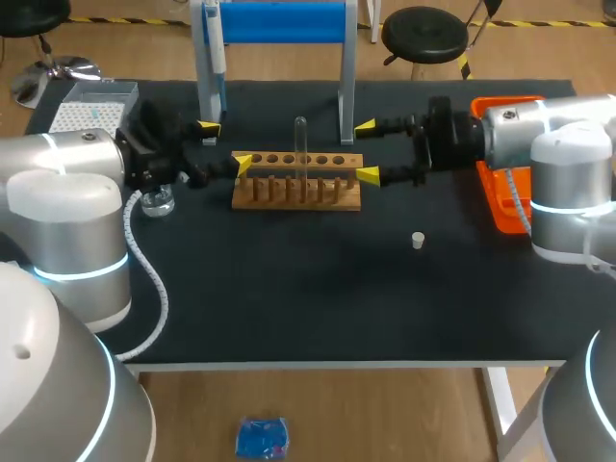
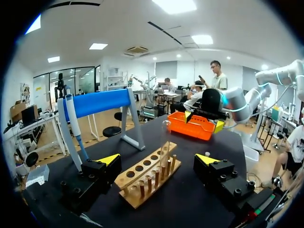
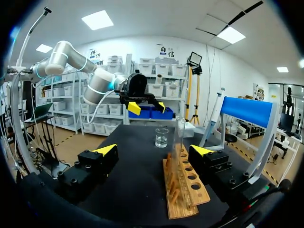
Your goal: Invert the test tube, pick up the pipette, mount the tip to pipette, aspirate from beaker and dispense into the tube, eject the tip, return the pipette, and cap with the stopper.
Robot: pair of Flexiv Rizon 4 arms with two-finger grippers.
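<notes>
The first step, inverting the test tube, is judged to be in hand: nothing is held and every item is in its place.

- The table (image 1: 289,308) fills most of the head view.
- The blue pipette stand (image 1: 279,21) is set at upper centre. The pipette (image 1: 214,43) is hung on its left post.
- The wooden rack (image 1: 296,183) is placed at centre.
- An orange tray (image 1: 500,207) is noted at the right edge.
- The tip box (image 1: 91,108) is noted at upper left.
- The left gripper (image 1: 224,146) is stationed at the rack's left end and the right gripper (image 1: 367,150) at its right end. Both are spread wide and nothing is gripped by either. Whether either lower tip touches the rack cannot be determined.
- The beaker (image 1: 157,200) is seen at the left, below the left gripper.
- The test tube (image 1: 300,144) is stood upright in the rack, roughly midway between the two grippers and touched by neither. Its upper end appears rounded, though this cannot be confirmed.
- In each wrist view the tube is found ahead of the fingers, within their span.
- The stopper (image 1: 418,240) is left alone on the cloth at right of centre, well apart from both grippers.

For the next move, one gripper would need to be advanced along the rack and closed on the glass above the wood. The tube would then be lifted clear before being turned.
</notes>
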